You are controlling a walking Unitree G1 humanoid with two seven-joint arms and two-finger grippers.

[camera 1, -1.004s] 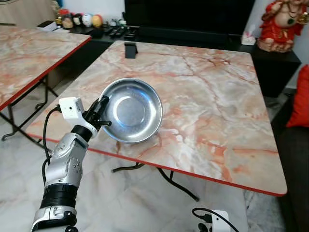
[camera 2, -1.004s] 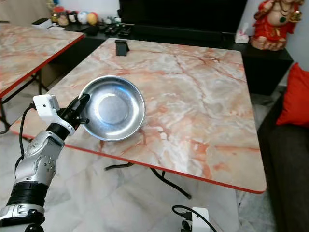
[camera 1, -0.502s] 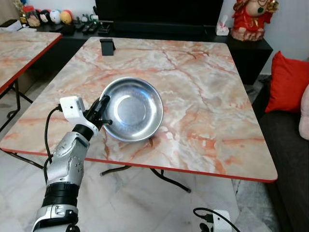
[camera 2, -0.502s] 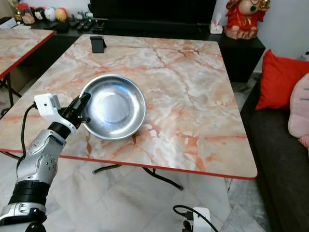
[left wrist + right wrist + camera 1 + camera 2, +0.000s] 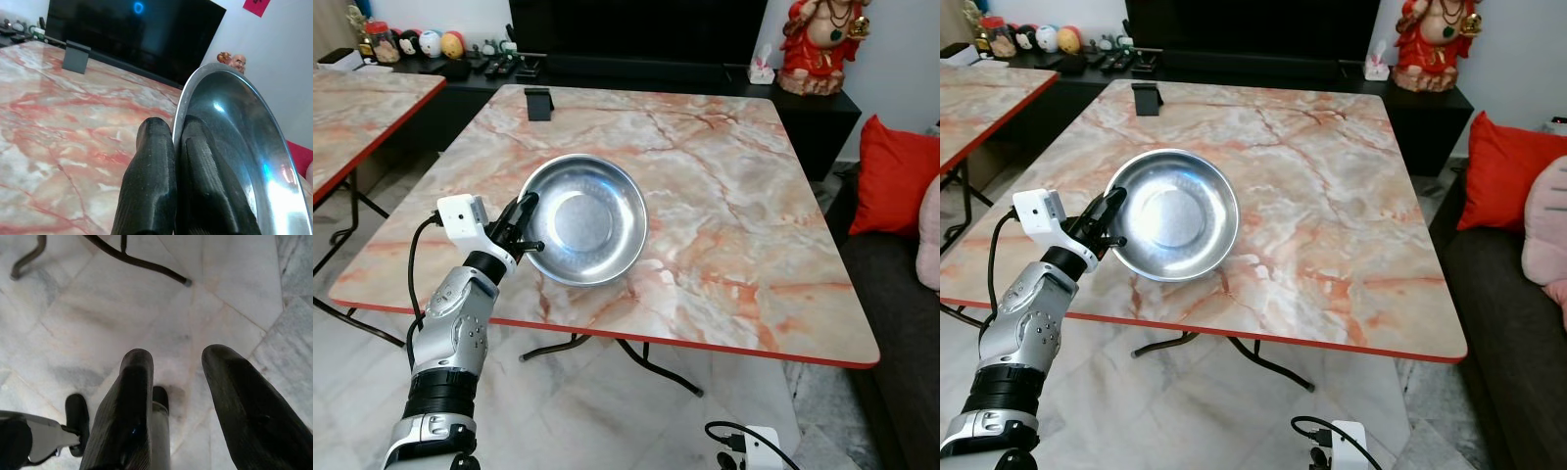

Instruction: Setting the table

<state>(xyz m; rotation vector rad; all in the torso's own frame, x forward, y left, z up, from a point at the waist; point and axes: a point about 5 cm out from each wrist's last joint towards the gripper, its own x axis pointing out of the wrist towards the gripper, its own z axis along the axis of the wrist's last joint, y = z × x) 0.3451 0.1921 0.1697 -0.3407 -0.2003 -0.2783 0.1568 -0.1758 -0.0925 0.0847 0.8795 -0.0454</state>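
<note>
Near the tabletop's left edge, closer to the front edge than the far one, a steel bowl is held by the left end effector, whose two black fingers are pinched on the bowl's left rim, one finger inside the rim and one outside. In the left wrist view the rim runs straight up between the two finger pads. Whether the bowl's underside touches the marble-patterned surface or sits just above it cannot be told. The silver left arm reaches up from below the front-left corner, with a white camera block on the wrist.

A small dark stand sits near the far-left corner of the tabletop. A red figurine stands on the dark cabinet behind the far edge.

The right end effector hangs low over the pale tiled floor, its fingers spread wide apart with nothing between them.
</note>
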